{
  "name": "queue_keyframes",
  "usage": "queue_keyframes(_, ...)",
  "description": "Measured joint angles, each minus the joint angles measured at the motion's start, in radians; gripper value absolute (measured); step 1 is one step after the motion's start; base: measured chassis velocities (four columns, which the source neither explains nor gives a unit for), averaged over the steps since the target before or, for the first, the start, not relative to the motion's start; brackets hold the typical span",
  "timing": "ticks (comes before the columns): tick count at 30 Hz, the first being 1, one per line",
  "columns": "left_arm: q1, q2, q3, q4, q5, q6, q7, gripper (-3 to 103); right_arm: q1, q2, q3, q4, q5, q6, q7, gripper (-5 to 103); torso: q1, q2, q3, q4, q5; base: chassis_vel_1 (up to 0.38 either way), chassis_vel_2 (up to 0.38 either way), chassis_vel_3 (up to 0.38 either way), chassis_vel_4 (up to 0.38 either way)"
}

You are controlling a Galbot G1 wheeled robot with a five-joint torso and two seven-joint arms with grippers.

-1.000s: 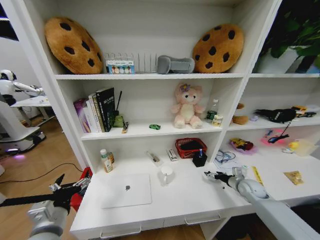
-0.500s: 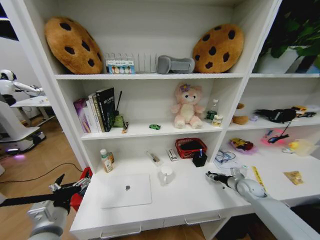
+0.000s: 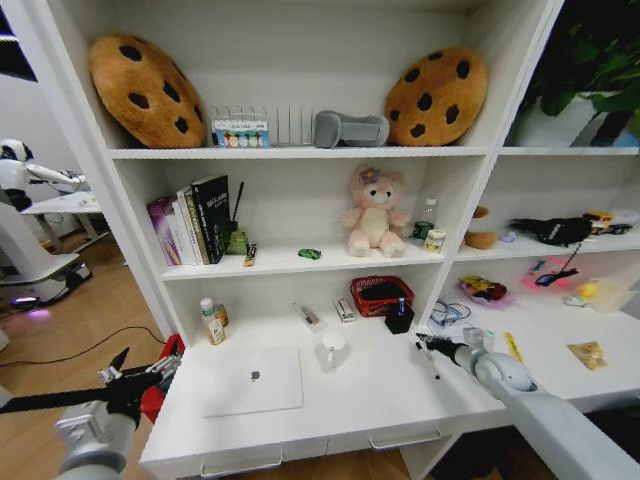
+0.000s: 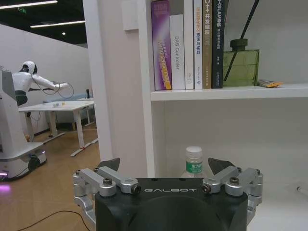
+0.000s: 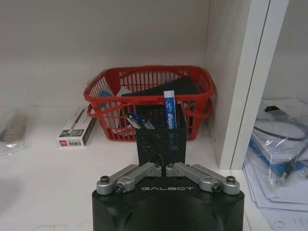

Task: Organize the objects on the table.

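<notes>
Pincer positions: right pincer (image 3: 432, 348), fingers together, hovers over the surface (image 3: 370, 400) before the red basket (image 3: 382, 295). Left pincer (image 3: 140, 378), fingers apart, waits off the surface's left end. In descending size: the silver laptop (image 3: 252, 380) lies closed front left. The black mesh cup (image 3: 399, 318) stands against the basket. A black pen (image 3: 428, 362) sits at the right pincer's tip; whether it is pinched cannot be told. A green toy car (image 3: 309, 254) rests on the shelf above. Tidying appears barely under way. The right wrist view alone reveals pens standing inside the cup.
</notes>
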Motion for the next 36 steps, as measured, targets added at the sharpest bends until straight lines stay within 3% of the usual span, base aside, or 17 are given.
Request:
queue_keyframes(2, 0.000, 0.000, 0.000, 0.000, 0.000, 0.000, 0.000, 100, 0.000, 0.000, -0.005, -0.015, -0.009, 0.003, 0.000, -3, 0.000, 0.000, 0.000, -0.0001, 0.0002, 0.000, 0.000, 0.000, 0.000)
queue_keyframes(5, 0.000, 0.000, 0.000, 0.000, 0.000, 0.000, 0.000, 100, -0.002, 0.004, -0.011, -0.037, -0.008, 0.002, 0.005, 7, 0.000, 0.000, 0.000, -0.0002, 0.0002, 0.000, 0.000, 0.000, 0.000)
queue_keyframes(13, 0.000, 0.000, 0.000, 0.000, 0.000, 0.000, 0.000, 100, -0.003, 0.023, -0.035, -0.076, 0.003, -0.014, 0.014, 38, 0.000, 0.000, 0.000, -0.0001, 0.0003, 0.000, 0.000, 0.000, 0.000)
queue_keyframes(16, 0.000, 0.000, 0.000, 0.000, 0.000, 0.000, 0.000, 100, -0.002, 0.025, -0.038, -0.080, 0.003, -0.014, 0.014, 44, 0.000, 0.000, 0.000, -0.0001, 0.0002, 0.000, 0.000, 0.000, 0.000)
queue_keyframes(19, 0.000, 0.000, 0.000, 0.000, 0.000, 0.000, 0.000, 100, 0.002, 0.032, -0.041, -0.086, 0.003, -0.014, 0.017, 60, 0.000, 0.000, 0.000, 0.0000, 0.0002, 0.000, 0.000, 0.000, 0.000)
queue_keyframes(20, 0.000, 0.000, 0.000, 0.000, 0.000, 0.000, 0.000, 100, 0.002, 0.032, -0.041, -0.086, 0.003, -0.014, 0.017, 60, 0.000, 0.000, 0.000, 0.0000, 0.0002, 0.000, 0.000, 0.000, 0.000)
queue_keyframes(24, 0.000, 0.000, 0.000, 0.000, 0.000, 0.000, 0.000, 100, 0.011, 0.048, -0.048, -0.111, 0.006, -0.013, 0.017, 83, 0.000, 0.000, 0.000, -0.0001, 0.0002, 0.000, 0.000, 0.000, 0.000)
queue_keyframes(26, 0.000, 0.000, 0.000, 0.000, 0.000, 0.000, 0.000, 100, 0.015, 0.053, -0.053, -0.121, 0.006, -0.013, 0.017, 88, 0.000, 0.000, 0.000, -0.0001, 0.0002, 0.000, 0.000, 0.000, 0.000)
queue_keyframes(32, 0.000, 0.000, 0.000, 0.000, 0.000, 0.000, 0.000, 100, 0.025, 0.063, -0.065, -0.140, 0.005, -0.015, 0.020, 94, 0.000, 0.000, 0.000, -0.0001, 0.0002, 0.000, 0.000, 0.000, 0.000)
queue_keyframes(35, 0.000, 0.000, 0.000, 0.000, 0.000, 0.000, 0.000, 100, 0.030, 0.066, -0.067, -0.147, 0.004, -0.019, 0.025, 89, 0.000, 0.000, 0.000, -0.0001, 0.0000, 0.000, 0.000, 0.000, 0.000)
queue_keyframes(36, 0.000, 0.000, 0.000, 0.000, 0.000, 0.000, 0.000, 100, 0.031, 0.066, -0.067, -0.150, 0.004, -0.026, 0.026, 79, 0.000, 0.000, 0.000, -0.0001, -0.0004, 0.000, 0.000, 0.000, 0.000)
